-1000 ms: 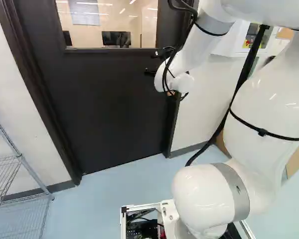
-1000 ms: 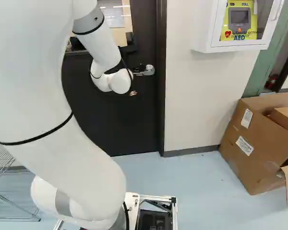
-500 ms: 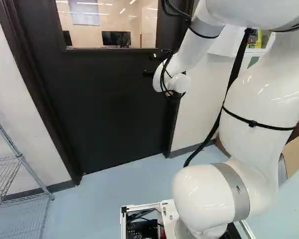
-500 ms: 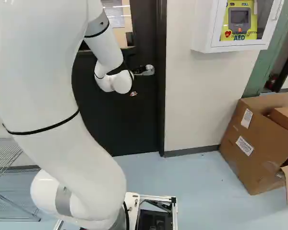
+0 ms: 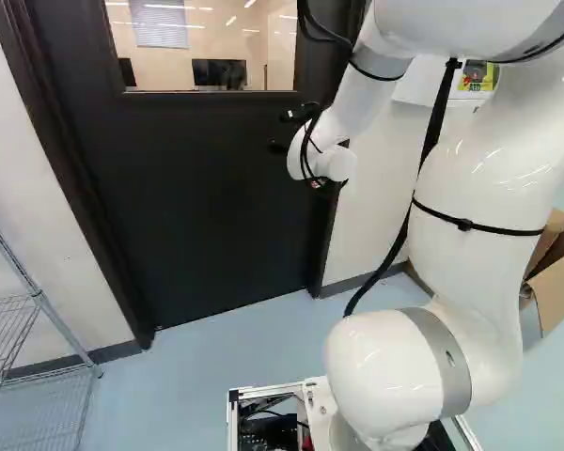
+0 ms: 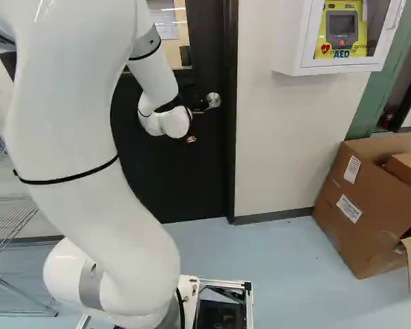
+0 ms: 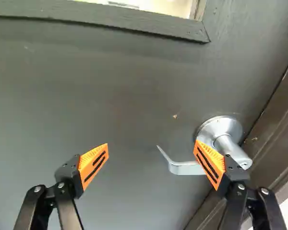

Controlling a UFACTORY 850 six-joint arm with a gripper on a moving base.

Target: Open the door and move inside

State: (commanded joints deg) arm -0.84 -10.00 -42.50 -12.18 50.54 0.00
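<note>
Black paint covers the door, which looks shut in its frame; its silver handle sits at about twelve o'clock from the middle of the right base view, just beside the wrist of the arm. The tool stands wide open with nothing in its grip; one orange pad overlaps the handle in the wrist view, the lever's bent tip reaching into the gap; whether they touch, I cannot tell. The step in hand seems to be lining up on the handle; next, the tool likely needs to shift toward the frame, get a finger on the lever and press it down before pushing; pressing too near the pivot could slip; a cardboard box lies toward four o'clock in the right base view.
</note>
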